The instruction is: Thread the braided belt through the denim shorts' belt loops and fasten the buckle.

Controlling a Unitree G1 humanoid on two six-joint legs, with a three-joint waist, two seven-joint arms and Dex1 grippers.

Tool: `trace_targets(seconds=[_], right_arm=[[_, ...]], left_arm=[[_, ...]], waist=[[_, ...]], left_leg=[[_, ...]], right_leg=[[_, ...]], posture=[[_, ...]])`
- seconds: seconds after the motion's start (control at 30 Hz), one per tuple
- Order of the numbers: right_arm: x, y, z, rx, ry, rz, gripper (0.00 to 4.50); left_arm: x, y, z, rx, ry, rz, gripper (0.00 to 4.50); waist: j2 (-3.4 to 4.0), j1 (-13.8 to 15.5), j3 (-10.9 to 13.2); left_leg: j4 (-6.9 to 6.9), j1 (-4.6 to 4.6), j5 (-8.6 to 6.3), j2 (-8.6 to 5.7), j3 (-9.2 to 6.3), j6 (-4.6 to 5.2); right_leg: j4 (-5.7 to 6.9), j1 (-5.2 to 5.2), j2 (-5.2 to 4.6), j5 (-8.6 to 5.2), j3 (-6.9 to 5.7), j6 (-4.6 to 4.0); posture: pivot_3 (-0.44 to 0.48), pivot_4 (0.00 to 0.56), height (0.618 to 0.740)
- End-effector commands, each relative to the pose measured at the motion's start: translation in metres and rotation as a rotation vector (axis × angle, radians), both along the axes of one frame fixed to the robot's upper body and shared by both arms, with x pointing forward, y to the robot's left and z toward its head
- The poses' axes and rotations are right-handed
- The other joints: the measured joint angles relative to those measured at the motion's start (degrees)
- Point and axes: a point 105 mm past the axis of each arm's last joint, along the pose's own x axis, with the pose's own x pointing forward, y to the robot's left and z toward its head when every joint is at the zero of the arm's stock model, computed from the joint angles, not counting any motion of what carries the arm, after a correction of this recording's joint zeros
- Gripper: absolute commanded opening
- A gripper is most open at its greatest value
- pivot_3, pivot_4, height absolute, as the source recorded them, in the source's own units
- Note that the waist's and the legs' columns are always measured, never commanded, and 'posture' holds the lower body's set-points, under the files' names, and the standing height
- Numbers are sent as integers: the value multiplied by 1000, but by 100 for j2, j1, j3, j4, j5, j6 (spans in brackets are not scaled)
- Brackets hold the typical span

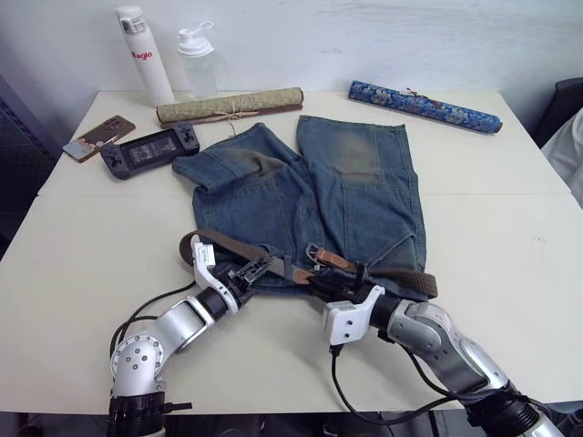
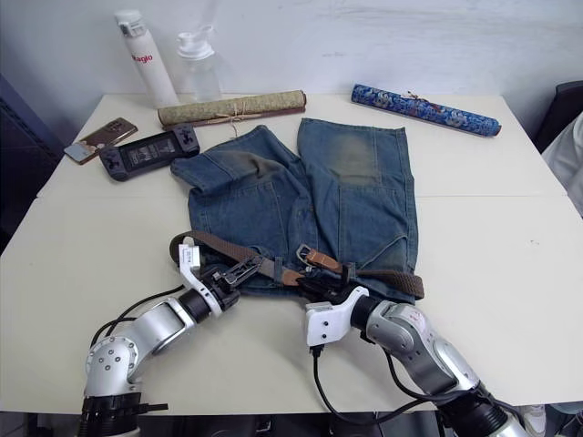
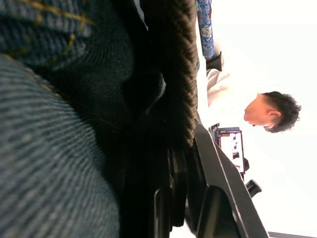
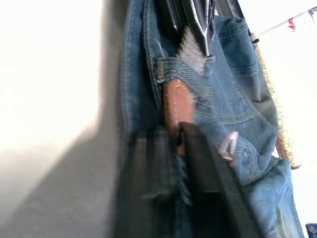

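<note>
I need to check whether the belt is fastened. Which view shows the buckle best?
The left eye view: the buckle lies unobstructed on the shorts, above both grippers. The right eye view shows it similarly. The right wrist view shows a tan strap tip; the left wrist view, braided belt.

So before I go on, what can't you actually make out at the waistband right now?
- Left tool: head views too small and the left wrist view too dark and close to tell open or shut.
- Right tool: too small in the head views; blurred in the right wrist view.
- The braided belt: which belt loops it passes is too small to tell.
- The buckle: fastened or not, unclear.
</note>
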Motion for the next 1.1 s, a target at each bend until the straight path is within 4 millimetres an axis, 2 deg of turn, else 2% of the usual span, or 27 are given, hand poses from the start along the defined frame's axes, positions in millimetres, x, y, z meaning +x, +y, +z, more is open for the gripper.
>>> trace_targets(seconds=[0.03, 0.27, 0.37, 0.4, 0.43, 0.53, 0.57, 0.67, 0.8, 0.93, 1.0, 1.1], right_arm=[[3, -3, 10, 17, -34, -13, 41], [1, 0, 13, 29, -33, 2, 41], [0, 1, 13, 31, -30, 4, 0], [0, 1, 13, 31, -29, 4, 0], [0, 0, 13, 30, -28, 2, 0], [1, -2, 14, 32, -27, -2, 0], [1, -2, 16, 36, -28, -5, 0], [2, -4, 21, 50, -36, -11, 0], [2, -7, 25, 55, -43, -8, 0], [2, -7, 27, 50, -53, -3, 0], [1, -7, 28, 53, -54, 2, 0], [0, -7, 30, 56, -54, 5, 0]], left_arm=[[-8, -6, -17, 24, 61, -41, 0], [-9, -11, -13, 60, 9, -83, 0], [-12, -13, -12, 132, -51, -126, 1183], [-13, -14, -12, 150, -73, -136, 1705], [-13, -14, -10, 157, -90, -141, 1921], [-15, -8, 2, 212, -194, -141, 3255], [-16, -3, 9, 217, -232, -129, 3508], [-30, 14, 21, 304, -338, -161, 3508], [-55, 24, 24, 365, -393, -248, 3508], [-74, 23, 26, 411, -470, -338, 3508], [-77, 16, 21, 472, -510, -381, 3508], [-70, 15, 16, 507, -535, -345, 3508]], waist=[[0, 0, 0], [0, 0, 0], [0, 1, 0], [0, 6, 0], [0, 8, 0], [0, 6, 0], [0, 0, 0], [0, -34, 0], [0, -100, 1], [1, -114, 2], [1, -113, 2], [5, -129, 4]], left_leg=[[-3, 3, -1, 1, 0, -1], [-3, 4, -1, 1, 1, -1], [-4, 6, -1, 2, 3, -2], [-5, 5, -1, 1, 3, -2], [-4, 4, -1, 1, 2, -2], [-5, 4, -2, 1, 4, -3], [-5, 4, -2, 1, 4, -4], [-10, 2, -5, 7, 7, -8], [-19, 1, -9, 15, 9, -19], [-17, -2, -12, 13, 7, -20], [-17, -3, -13, 11, 6, -20], [-19, -3, -18, 10, 9, -19]], right_leg=[[-3, 3, 1, 0, 0, 0], [-3, 3, 1, 0, 1, 0], [-2, 3, 4, 0, 3, -1], [-3, 2, 4, 0, 2, -1], [-4, 2, 5, -1, 2, -1], [-5, 2, 4, -1, 3, -1], [-6, 2, 4, -1, 3, -1], [-5, -7, 5, -3, 6, -5], [-4, -15, 9, -11, 6, -16], [-8, -13, 4, -11, 4, -16], [-8, -13, 1, -11, 3, -16], [-9, -14, 1, -11, 6, -16]], posture=[[0, 150, 717], [0, 150, 717], [0, 150, 717], [0, 150, 717], [0, 150, 717], [0, 150, 717], [0, 150, 717], [0, 150, 717], [0, 150, 717], [0, 150, 717], [0, 150, 717], [0, 150, 717]])
